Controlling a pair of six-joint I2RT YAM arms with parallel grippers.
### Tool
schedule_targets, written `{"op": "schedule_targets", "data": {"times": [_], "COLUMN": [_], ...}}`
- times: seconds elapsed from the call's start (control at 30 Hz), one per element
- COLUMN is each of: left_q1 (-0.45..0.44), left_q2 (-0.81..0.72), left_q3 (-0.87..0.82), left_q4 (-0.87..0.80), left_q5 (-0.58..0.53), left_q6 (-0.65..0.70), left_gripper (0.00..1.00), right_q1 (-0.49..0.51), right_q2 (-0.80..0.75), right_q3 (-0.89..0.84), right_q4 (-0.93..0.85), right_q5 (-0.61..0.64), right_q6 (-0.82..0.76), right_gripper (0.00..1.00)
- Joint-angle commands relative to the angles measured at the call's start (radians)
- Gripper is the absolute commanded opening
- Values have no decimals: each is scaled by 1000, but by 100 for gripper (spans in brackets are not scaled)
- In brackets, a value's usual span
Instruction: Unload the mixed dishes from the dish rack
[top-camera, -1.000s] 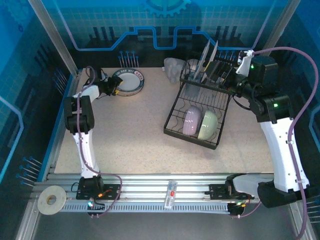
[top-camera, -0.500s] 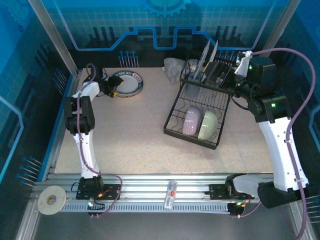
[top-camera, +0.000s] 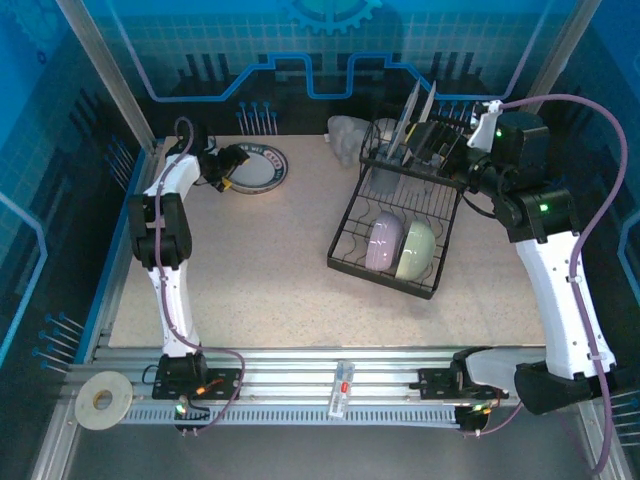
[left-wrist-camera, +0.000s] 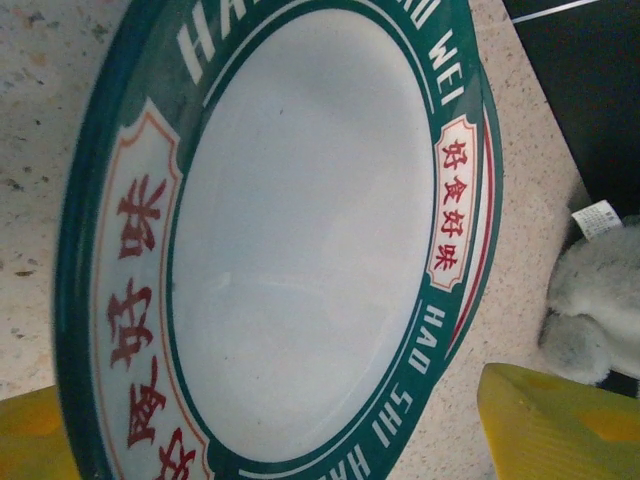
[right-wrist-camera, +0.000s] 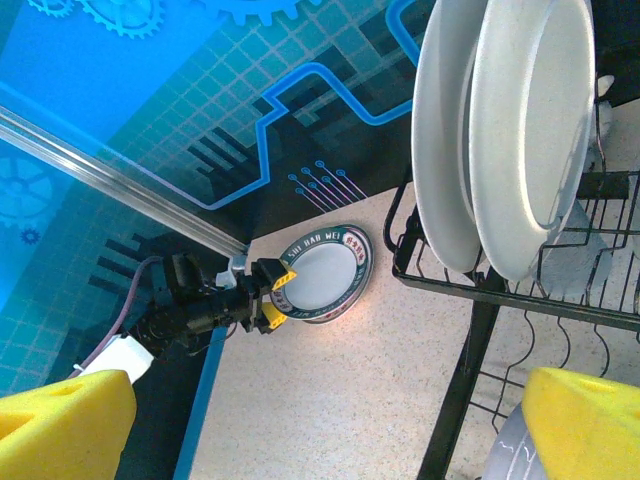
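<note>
At the dish rack (right-wrist-camera: 467, 360): upright plates (right-wrist-camera: 525, 130) stand just ahead of right gripper (right-wrist-camera: 325, 425), fingers spread wide.
left gripper (top-camera: 230, 175): spread, by green-rimmed plate (top-camera: 258, 167), well apart.

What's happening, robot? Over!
Left gripper open at green-rimmed plate, flat on table. Right gripper open, near racked white plates. Lavender bowl, green bowl in dish rack. Nothing blocking.

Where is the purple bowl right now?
In the top view, right of centre, the lavender bowl sits in the near end of the dish rack, with the pale green bowl just to its right.
</note>
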Motion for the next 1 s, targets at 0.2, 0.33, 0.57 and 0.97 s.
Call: {"op": "schedule_targets", "data": {"times": [0.2, 0.33, 0.57, 0.97], "left_q1": [-28, -35, -49, -63], "left_q2": [-10, 2, 31, 43], "left_q3": [72, 101, 140, 177], "left_q4": [-150, -197, -246, -262], "left_q5": [-57, -95, -129, -135], "left_q6": [48, 61, 70, 69], "left_gripper": [85, 87, 97, 99], "right_q1": [15, 15, 17, 17], "right_q2": [6, 12, 19, 39], "right_q3": [-15, -9, -8, 15], "right_q4": [31, 31, 30, 19], "right_q5": [-22, -27, -34, -30], "right_q6": [2, 2, 4, -6], "right_gripper": [100, 100, 100, 100]}}
